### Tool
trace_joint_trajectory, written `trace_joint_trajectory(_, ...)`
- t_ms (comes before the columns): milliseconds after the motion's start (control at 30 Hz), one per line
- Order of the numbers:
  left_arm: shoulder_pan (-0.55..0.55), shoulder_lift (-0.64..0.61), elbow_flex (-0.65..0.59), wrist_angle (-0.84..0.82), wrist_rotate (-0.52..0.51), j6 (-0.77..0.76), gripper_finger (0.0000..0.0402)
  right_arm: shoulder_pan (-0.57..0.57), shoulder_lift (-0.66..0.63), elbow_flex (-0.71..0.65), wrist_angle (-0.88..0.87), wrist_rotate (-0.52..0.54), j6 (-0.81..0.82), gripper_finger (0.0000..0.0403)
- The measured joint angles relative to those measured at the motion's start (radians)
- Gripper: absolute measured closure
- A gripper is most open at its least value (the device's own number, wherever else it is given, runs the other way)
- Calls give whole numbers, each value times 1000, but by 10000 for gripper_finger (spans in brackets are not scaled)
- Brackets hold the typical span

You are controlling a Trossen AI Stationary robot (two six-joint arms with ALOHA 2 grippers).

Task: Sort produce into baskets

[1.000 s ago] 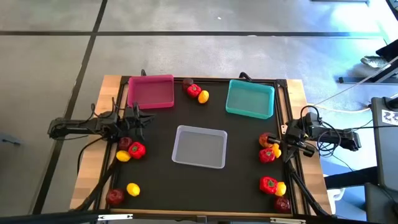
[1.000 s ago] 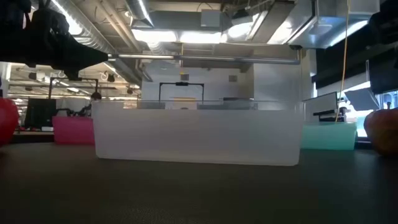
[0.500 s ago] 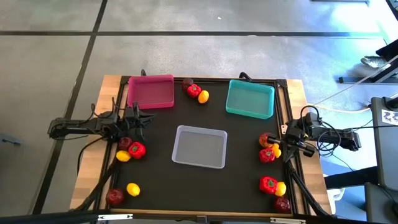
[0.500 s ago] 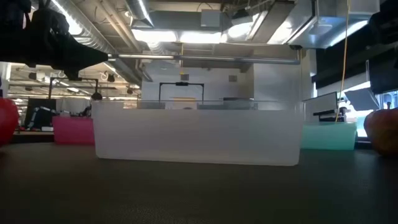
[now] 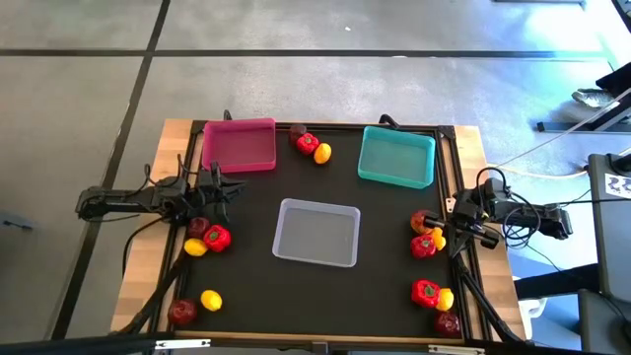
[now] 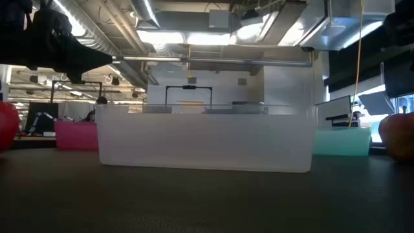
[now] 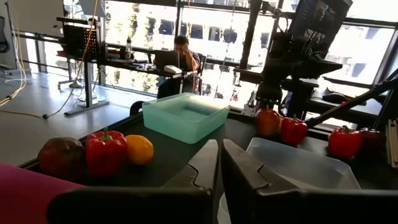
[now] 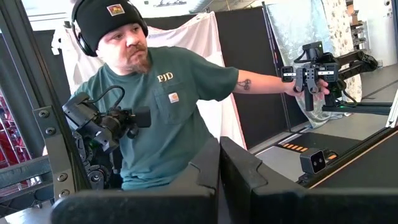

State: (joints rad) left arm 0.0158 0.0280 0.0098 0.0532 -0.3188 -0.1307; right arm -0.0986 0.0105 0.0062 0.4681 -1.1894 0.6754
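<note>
Three baskets stand on the black mat: pink (image 5: 239, 145) far left, teal (image 5: 396, 157) far right, grey-white (image 5: 316, 232) in the middle. Produce lies in loose clusters. A pepper (image 5: 308, 144), a lemon (image 5: 322, 153) and an apple (image 5: 298, 131) lie between the far baskets. A pepper (image 5: 217, 238) with an apple and a lemon lies at the left. Peppers (image 5: 423, 246) (image 5: 425, 292) with lemons and apples lie at the right. My left gripper (image 5: 237, 189) hovers shut at the mat's left edge. My right gripper (image 5: 446, 209) hovers shut at the right edge.
A lemon (image 5: 210, 299) and an apple (image 5: 181, 313) lie near the front left corner. A raised frame (image 5: 454, 168) borders the mat. Beyond the table, the right wrist view shows a person (image 8: 161, 106) holding out a hand-held device. Bare mat lies around the grey-white basket.
</note>
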Motion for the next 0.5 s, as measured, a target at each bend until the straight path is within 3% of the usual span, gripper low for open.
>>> trace_joint_trajectory(133,0,0,0,18,0,-24,384,0,0,0,0,0,0,386)
trace_joint_trajectory(367,0,-1,0,46,0,-272,384,0,0,0,0,1,0,386)
trace_joint_trajectory(500,0,-1,0,25,0,-329,384,0,0,0,0,31,-1,386)
